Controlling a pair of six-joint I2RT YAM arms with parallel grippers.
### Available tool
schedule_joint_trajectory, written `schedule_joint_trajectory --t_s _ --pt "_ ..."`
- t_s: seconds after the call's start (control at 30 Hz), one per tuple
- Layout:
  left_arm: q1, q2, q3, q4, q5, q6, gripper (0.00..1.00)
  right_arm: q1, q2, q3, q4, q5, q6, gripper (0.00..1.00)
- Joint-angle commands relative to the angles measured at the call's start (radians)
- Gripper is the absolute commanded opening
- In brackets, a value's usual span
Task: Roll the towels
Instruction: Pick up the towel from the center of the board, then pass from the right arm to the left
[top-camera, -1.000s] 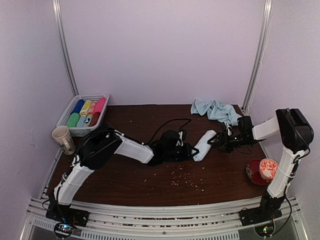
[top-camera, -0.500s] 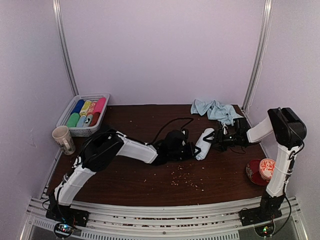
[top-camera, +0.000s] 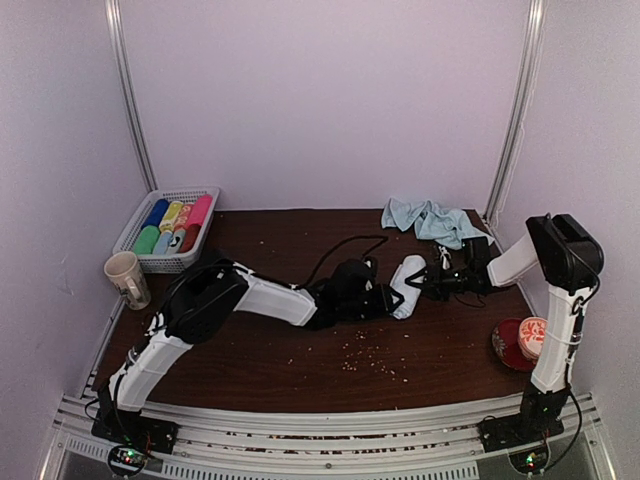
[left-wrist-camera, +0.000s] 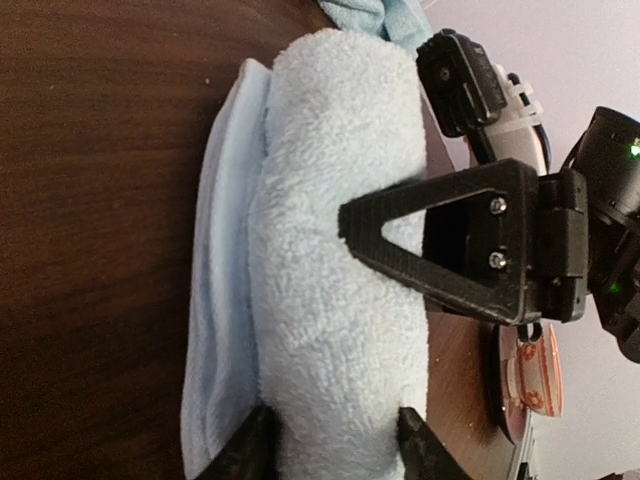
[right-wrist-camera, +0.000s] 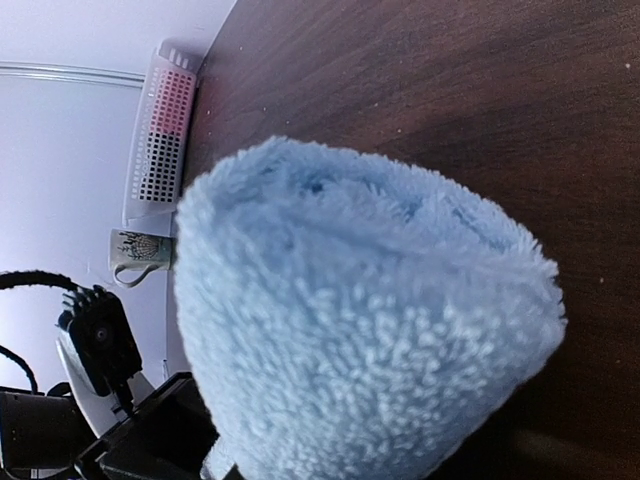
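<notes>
So the rolled towel (top-camera: 409, 272) lies on the dark wood tabletop (top-camera: 270, 240), way off to the right of the basket (top-camera: 135, 225) and a bit closer to the arms. It's a fat fluffy pale-blue roll, with one flat flap of cloth still lying alongside it.

The left tool (left-wrist-camera: 335, 455) has a finger (left-wrist-camera: 248, 448) on each side of one end of the roll. The cloth looks slightly pinched between them, so I'd call that clamped on the rolled towel.

The right tool (top-camera: 425, 284) comes at the roll from the side away from the basket. One black triangular finger (left-wrist-camera: 430, 240) lies across the middle of the roll. The other finger is hidden, so I can't tell if it's gripping.

The crumpled towel (top-camera: 428, 220) sits far right of the basket at the back edge. Bright rolls (top-camera: 172, 225) fill the basket, a mug (top-camera: 125, 277) stands just in front of it, and a red plate (top-camera: 503, 345) is far right of it. Crumbs (top-camera: 365, 350) are scattered right of the basket, toward the front.
</notes>
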Motion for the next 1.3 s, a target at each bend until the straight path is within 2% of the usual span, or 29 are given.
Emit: schedule_joint_trajectory --t_s 0.0,0.2,0.4,0.5,0.67,0.8,0.93,1.27 --pt "0.002 0.001 -0.052 -0.191 -0.009 0.062 0.48 0.009 0.027 0.026 -0.065 0.057 -0.036 0.2" --pt "0.023 -0.125 -0.085 -0.235 -0.054 0.149 0.74 0.007 0.024 0.039 -0.089 0.049 -0.062 0.2" --pt "0.079 -0.152 -0.108 -0.212 -0.003 0.17 0.82 0.004 0.008 0.044 -0.059 0.008 -0.062 0.18" --pt "0.094 -0.145 -0.111 -0.186 0.021 0.178 0.84 0.004 -0.007 0.039 -0.016 -0.028 -0.049 0.14" --pt "0.111 -0.131 -0.125 -0.079 0.096 0.198 0.95 0.005 -0.065 0.026 0.09 -0.099 -0.007 0.1" --pt "0.126 -0.112 -0.126 0.025 0.203 0.207 0.98 0.007 -0.134 0.012 0.15 -0.135 -0.004 0.1" --pt "0.139 -0.118 -0.147 0.15 0.29 0.207 0.98 0.01 -0.181 0.011 0.128 -0.158 -0.05 0.09" --pt "0.17 -0.157 -0.208 0.507 0.495 0.21 0.98 0.021 -0.33 0.058 -0.142 -0.175 -0.299 0.09"
